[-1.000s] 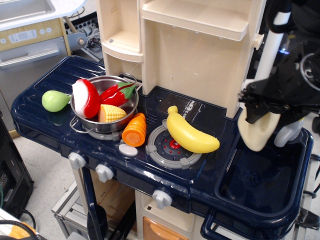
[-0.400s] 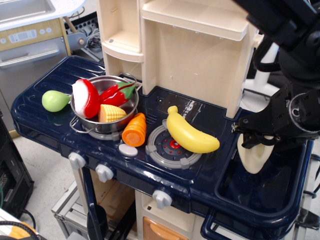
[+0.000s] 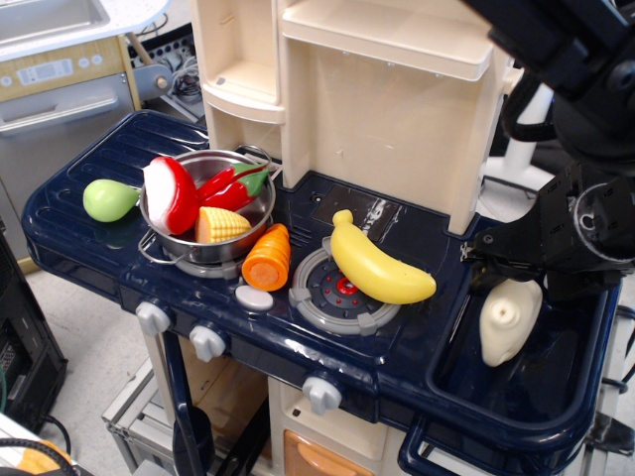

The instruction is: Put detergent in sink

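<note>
A black gripper (image 3: 516, 260) hangs over the left half of the sink (image 3: 496, 412), its fingers pointing down toward the basin. The jug (image 3: 510, 320) lies just below the fingertips, inside the sink. A small gap seems to separate them, so the fingers look parted and free of the jug, though the dark parts make this hard to confirm. The cream jug leans on its side against the sink's back left wall, likely because it has been let go there. By that reading the task looks close to done.

The sink's raised navy rim closes in on all sides, and the tall cream cabinet (image 3: 397, 109) stands just behind and to the left. Open room lies above the basin, so straight up looks like the safest way out. On the burner (image 3: 316, 297) left of the sink rests a banana (image 3: 377, 266), well clear of the arm.
</note>
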You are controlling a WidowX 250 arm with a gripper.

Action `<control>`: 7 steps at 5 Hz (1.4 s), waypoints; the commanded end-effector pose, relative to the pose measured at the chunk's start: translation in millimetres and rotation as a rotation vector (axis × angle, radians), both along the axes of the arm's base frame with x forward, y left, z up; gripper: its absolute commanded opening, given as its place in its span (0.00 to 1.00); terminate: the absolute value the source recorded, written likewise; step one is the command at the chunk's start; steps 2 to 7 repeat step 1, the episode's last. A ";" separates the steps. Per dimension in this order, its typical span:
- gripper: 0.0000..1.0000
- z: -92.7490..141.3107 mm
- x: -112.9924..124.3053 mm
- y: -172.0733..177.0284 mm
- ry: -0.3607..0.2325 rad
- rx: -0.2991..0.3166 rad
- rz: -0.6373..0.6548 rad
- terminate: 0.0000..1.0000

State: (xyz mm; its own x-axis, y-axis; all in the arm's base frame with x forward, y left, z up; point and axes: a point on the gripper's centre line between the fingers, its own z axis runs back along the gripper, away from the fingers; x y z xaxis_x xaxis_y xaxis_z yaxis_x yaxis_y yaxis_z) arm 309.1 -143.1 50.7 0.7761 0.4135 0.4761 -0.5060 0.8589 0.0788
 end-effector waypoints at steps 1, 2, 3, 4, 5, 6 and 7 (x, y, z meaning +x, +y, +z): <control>1.00 21.5 6.1 -1.2 -0.048 -0.032 -0.006 1.00; 1.00 21.5 6.1 -1.2 -0.048 -0.032 -0.006 1.00; 1.00 21.5 6.1 -1.2 -0.048 -0.032 -0.006 1.00; 1.00 21.5 6.1 -1.2 -0.048 -0.032 -0.006 1.00; 1.00 21.5 6.1 -1.2 -0.048 -0.032 -0.006 1.00; 1.00 21.5 6.1 -1.2 -0.048 -0.032 -0.006 1.00; 1.00 21.5 6.1 -1.2 -0.048 -0.032 -0.006 1.00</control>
